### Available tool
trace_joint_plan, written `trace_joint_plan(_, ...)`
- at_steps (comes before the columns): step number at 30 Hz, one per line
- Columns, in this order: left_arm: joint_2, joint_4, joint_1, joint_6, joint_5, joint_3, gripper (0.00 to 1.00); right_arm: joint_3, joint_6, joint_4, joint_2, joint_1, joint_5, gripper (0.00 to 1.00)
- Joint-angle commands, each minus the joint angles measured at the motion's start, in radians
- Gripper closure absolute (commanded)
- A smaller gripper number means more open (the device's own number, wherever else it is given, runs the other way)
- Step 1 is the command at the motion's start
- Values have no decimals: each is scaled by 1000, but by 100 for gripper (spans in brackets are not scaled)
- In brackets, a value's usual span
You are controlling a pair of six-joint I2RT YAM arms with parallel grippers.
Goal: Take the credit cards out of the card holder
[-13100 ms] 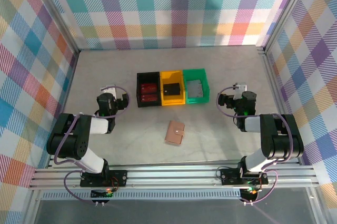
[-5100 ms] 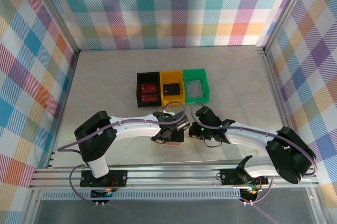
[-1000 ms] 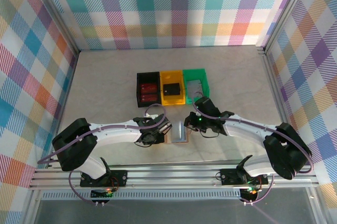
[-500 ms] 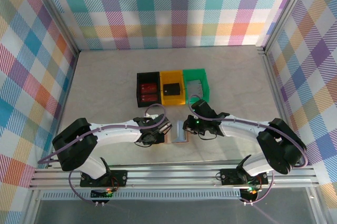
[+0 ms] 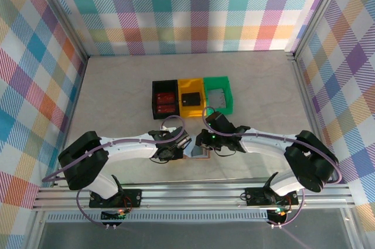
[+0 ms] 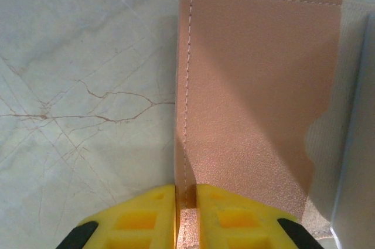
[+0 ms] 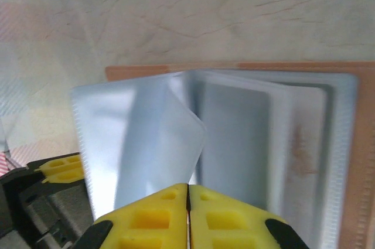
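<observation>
Right claw (image 7: 187, 190) shifted left over card holder (image 6: 252, 85); left claw (image 6: 186, 193) pinching edge.

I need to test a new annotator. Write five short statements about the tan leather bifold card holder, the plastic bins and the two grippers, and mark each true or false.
1. The tan leather bifold card holder lies opened on the pale marbled table. True.
2. The left gripper is open and clear of the holder. False: it is shut on the holder's tan leather edge.
3. Seen from above, the black plastic bin, yellow plastic bin and green plastic bin stand in that order, left to right. True.
4. The right gripper holds a black and yellow card. False: it pinches a pale blue-grey inner sleeve.
5. The holder sits inside the green bin. False: it lies on the table, nearer the arms.
</observation>
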Motion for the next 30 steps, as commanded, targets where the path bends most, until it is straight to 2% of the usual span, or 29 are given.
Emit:
trace_joint_plan(1, -44, 12, 5, 14, -3, -20, 82, 36, -5, 2, 20, 15, -13, 92)
trace_joint_plan(10, -96, -17, 5, 31, -33, -20, 77, 70, -16, -12, 47, 33, -9, 91)
trace_joint_plan(18, -225, -57, 5, 51, -90, -27, 59, 149, -11, -15, 142, 70, -25, 87)
trace_joint_plan(24, -314, -47, 5, 46, -115, -72, 56, 185, -8, -6, 199, 78, -38, 82)
trace_joint_plan(30, -315, -8, 5, 42, -87, -83, 54, 208, -1, -14, 233, 78, -50, 81)
